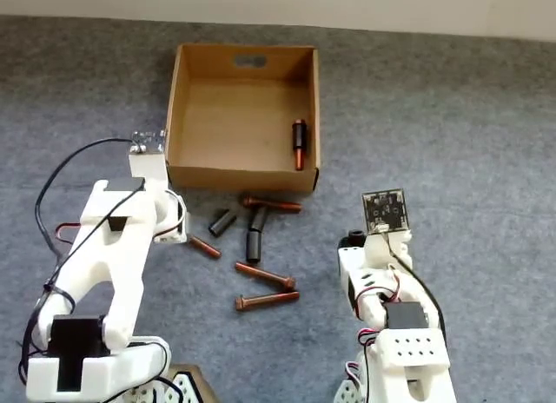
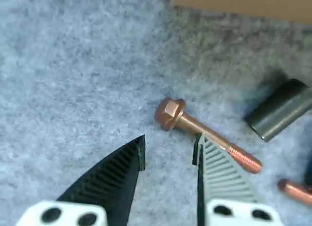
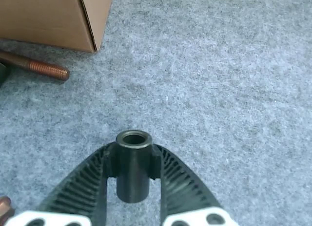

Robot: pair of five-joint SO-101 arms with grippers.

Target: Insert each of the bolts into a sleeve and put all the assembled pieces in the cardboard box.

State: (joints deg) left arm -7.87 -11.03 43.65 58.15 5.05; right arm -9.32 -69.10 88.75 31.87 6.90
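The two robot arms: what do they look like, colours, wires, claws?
The left arm and right arm are blocky white plastic with black motor blocks. A looping black cable and red wires run from the left arm. The left gripper and right gripper have black, ribbed, triangular fingers.

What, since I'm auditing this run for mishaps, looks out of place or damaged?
Nothing stands out. Loose bolts and sleeves lie on the carpet before the cardboard box, one assembled piece lies inside, and the right arm's jaws hold a sleeve.

4 bolts (image 1: 265,275) loose, 3 sleeves (image 1: 222,221) loose, 1 sleeve (image 3: 132,182) between jaws of right gripper (image 3: 132,154), 1 assembled piece (image 1: 300,144), 1 cardboard box (image 1: 243,177).
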